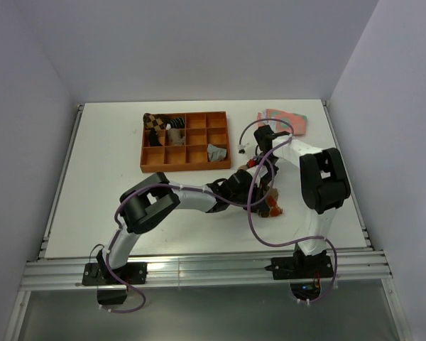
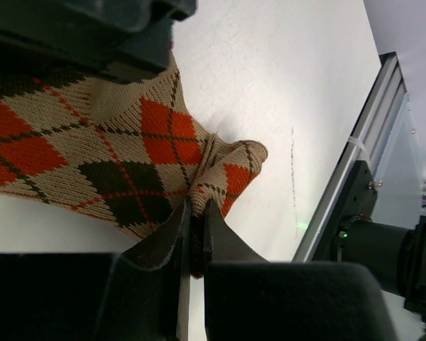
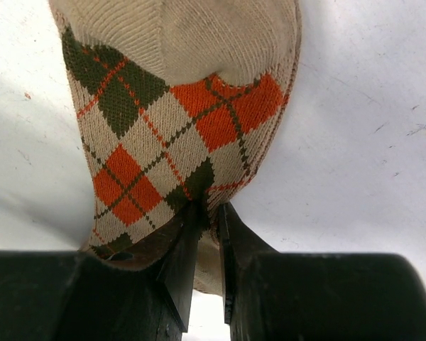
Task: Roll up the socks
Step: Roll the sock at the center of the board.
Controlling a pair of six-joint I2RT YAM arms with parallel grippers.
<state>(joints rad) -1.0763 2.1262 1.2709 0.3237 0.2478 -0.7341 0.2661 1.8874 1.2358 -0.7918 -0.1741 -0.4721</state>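
The tan sock with orange and dark-brown argyle diamonds (image 1: pixel 273 208) lies on the white table, mostly hidden under both wrists in the top view. My left gripper (image 1: pixel 250 193) is shut on a bunched edge of it; in the left wrist view the gripper (image 2: pixel 197 207) pinches the fabric of the sock (image 2: pixel 128 156). My right gripper (image 1: pixel 261 179) is shut on another edge; in the right wrist view the gripper (image 3: pixel 207 213) pinches the sock (image 3: pixel 177 135) below its plain tan end. A grey sock (image 1: pixel 215 151) sits in a tray compartment.
An orange compartment tray (image 1: pixel 185 167) stands at the back middle, holding a rolled argyle bundle (image 1: pixel 156 121) and other dark fabric. Pink-and-green patterned socks (image 1: pixel 282 121) lie at the back right. The table's metal rail (image 2: pixel 355 177) runs along the near edge.
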